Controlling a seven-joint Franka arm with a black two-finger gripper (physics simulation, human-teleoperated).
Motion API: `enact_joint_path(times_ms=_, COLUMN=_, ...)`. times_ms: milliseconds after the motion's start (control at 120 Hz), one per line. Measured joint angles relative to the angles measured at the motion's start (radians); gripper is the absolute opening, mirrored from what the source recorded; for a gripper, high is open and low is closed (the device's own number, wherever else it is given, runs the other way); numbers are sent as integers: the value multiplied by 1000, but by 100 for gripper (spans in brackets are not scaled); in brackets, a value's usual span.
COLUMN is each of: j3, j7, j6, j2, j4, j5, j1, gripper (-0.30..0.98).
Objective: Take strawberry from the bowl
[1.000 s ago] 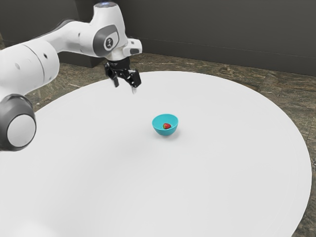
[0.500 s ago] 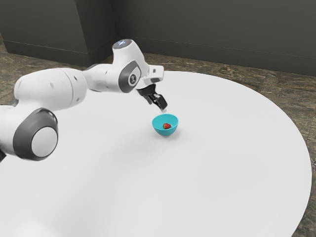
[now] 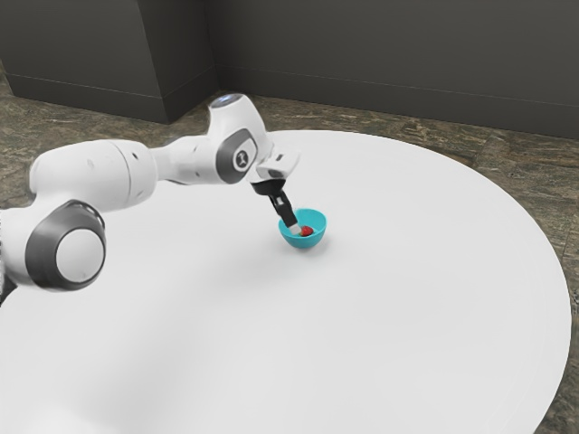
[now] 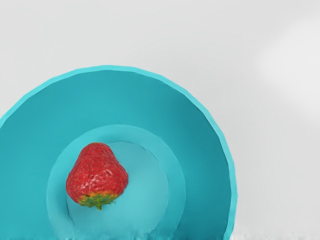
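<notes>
The black two-finger claw (image 3: 295,230) slants down into the round turquoise bowl (image 3: 304,243), its tip inside the rim on the exterior view's left. The red strawberry with a green leafy cap (image 3: 308,231) lies in the bowl, just beside that tip, toward the exterior view's right; whether they touch, I cannot tell. Nor can I tell whether the claw is open or closed. In the wrist view the strawberry rests on its side on the bowl's flat bottom, off centre. The bowl stands on the round white worktop (image 3: 407,307), nearer its far edge than its near one.
</notes>
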Motion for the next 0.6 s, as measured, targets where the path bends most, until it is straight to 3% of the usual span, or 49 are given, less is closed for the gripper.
enact_joint_path(times_ms=467, j3=26, j7=168, j6=16, j2=12, j4=77, j5=31, j1=-1, gripper=68)
enact_joint_path(times_ms=600, j3=28, j7=196, j6=31, j2=18, j4=77, j5=32, j1=0, gripper=59)
